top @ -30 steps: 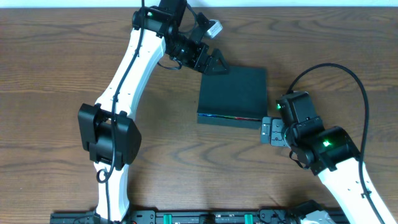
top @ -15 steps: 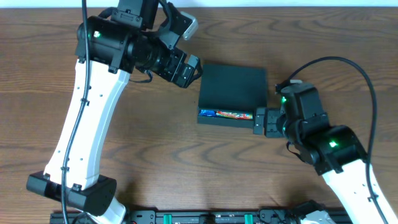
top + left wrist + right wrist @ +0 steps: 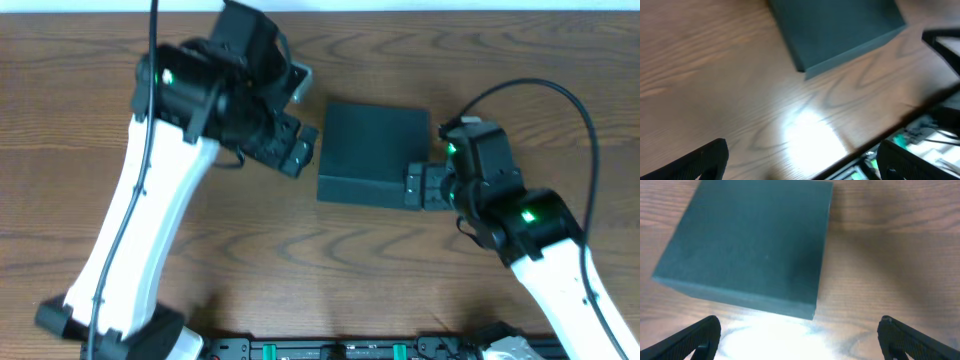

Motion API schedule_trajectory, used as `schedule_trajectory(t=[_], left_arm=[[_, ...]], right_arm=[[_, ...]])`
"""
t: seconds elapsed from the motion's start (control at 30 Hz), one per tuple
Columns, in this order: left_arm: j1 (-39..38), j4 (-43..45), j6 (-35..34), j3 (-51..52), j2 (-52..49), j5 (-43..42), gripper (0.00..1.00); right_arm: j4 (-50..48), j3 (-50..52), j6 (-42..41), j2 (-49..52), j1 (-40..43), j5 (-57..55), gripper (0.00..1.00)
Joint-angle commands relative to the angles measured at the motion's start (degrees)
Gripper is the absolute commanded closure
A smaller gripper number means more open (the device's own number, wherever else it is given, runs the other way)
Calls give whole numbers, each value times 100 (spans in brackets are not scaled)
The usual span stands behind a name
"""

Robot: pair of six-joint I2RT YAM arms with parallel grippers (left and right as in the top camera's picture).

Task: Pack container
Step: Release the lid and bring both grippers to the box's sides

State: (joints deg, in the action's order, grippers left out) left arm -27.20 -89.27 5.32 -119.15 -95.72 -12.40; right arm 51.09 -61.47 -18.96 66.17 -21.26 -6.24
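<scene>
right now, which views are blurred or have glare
Left wrist: whole frame smeared, white glare patch on the table, clear of the container. Right wrist: soft focus, glare on the table by the container's near edge. Overhead: evenly lit, mostly sharp.

Matte cardboard container (image 3: 372, 150), grained, slightly glossy wood table (image 3: 80, 110)

From overhead I see the whole table (image 3: 60, 150) straight down. My wrist cameras hover close, left and right, both sharing the container (image 3: 372, 145) with it.
</scene>
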Motion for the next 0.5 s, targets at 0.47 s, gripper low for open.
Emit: schedule_trajectory(t=[0.47], left_arm=[[-433, 3460, -1954, 5670, 2833, 817, 5]], right_arm=[[-1305, -107, 15, 1569, -59, -155, 1]])
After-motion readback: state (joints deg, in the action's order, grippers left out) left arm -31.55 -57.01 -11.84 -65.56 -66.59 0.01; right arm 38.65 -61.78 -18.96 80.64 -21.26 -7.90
